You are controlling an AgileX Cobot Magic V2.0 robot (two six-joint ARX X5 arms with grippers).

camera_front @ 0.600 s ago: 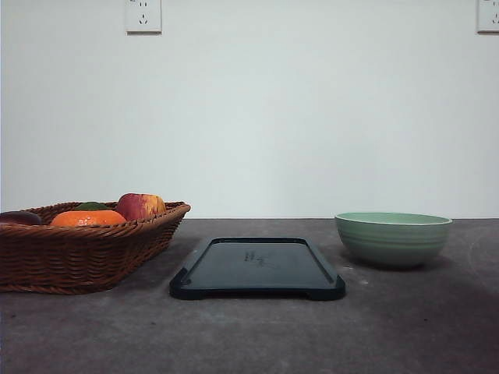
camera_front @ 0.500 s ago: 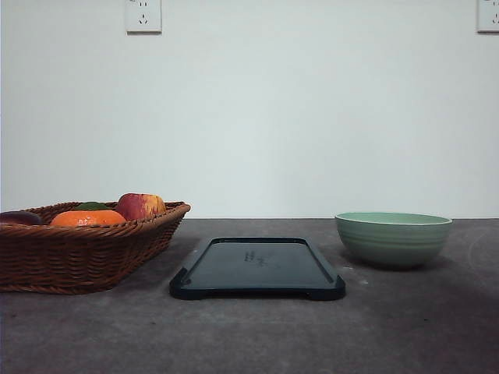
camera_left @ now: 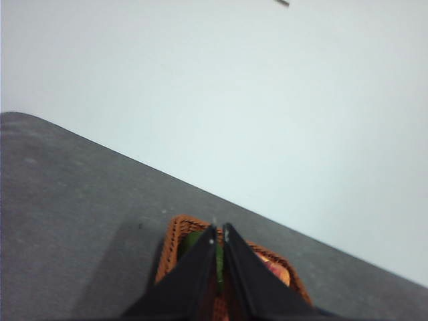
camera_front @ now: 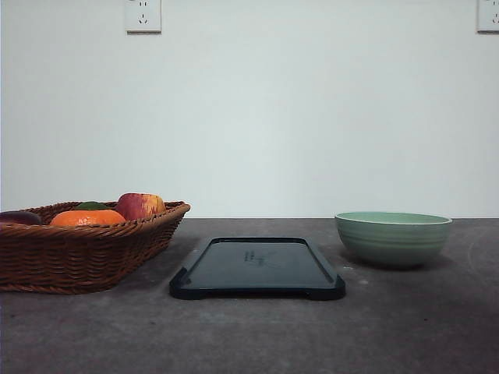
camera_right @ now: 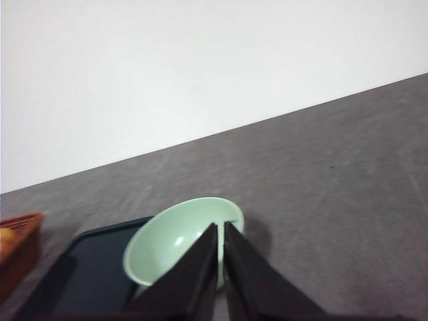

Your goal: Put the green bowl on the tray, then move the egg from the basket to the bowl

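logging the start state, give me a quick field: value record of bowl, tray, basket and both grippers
green bowl: upright on the table, right of the tray, apart from it
tray: flat on the table, centre, nothing on it
basket: left of the tray, holds an apple and an orange fruit
egg: not discernible
left gripper: shut, short of the basket
right gripper: shut, short of the bowl

Basket (camera_front: pixel 82 245) left, tray (camera_front: pixel 257 269) centre, green bowl (camera_front: pixel 392 238) right.
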